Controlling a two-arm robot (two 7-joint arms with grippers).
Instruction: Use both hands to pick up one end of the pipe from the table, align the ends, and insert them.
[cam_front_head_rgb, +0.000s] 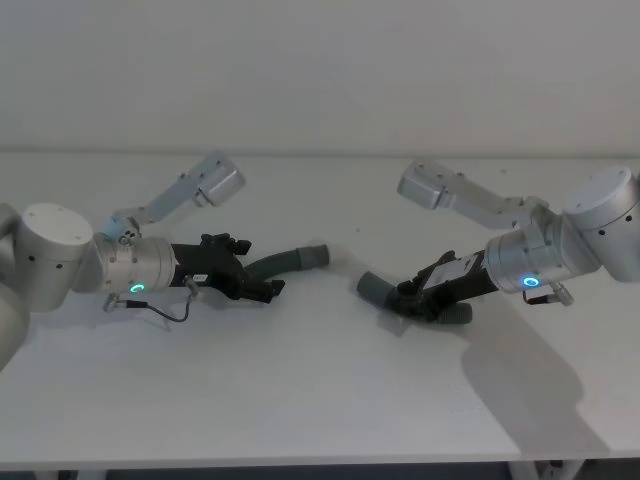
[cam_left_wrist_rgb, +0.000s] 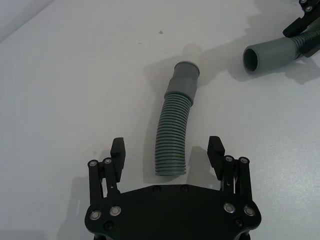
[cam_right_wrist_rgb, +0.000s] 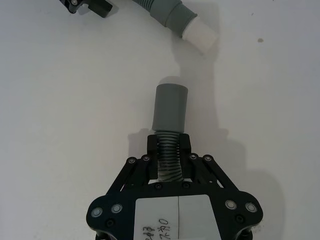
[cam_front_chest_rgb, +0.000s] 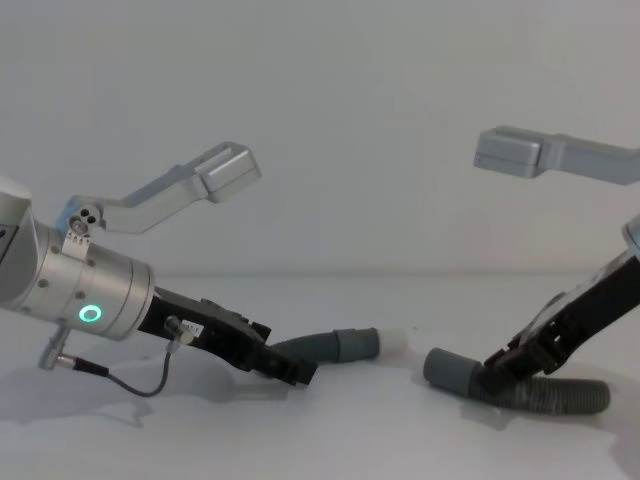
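Across white table (cam_front_head_rgb: 300, 400), working the pick-up step: pinching plain-cuffed hose piece (cam_right_wrist_rgb: 170, 107) just behind its cuff with right gripper (cam_right_wrist_rgb: 168, 145); straddling white-tipped hose piece (cam_left_wrist_rgb: 172, 135), lying flat, with left gripper (cam_left_wrist_rgb: 166, 147) spread wide. Probably needing left closing next, then lifting and aligning cuffs. Carrying handwritten label (cam_right_wrist_rgb: 177, 215) on right gripper, proving illegible.

Left tool (cam_left_wrist_rgb: 166, 145) low, jaws spread wide, right tool (cam_right_wrist_rgb: 168, 141) low, jaws clamped, both pointing inward
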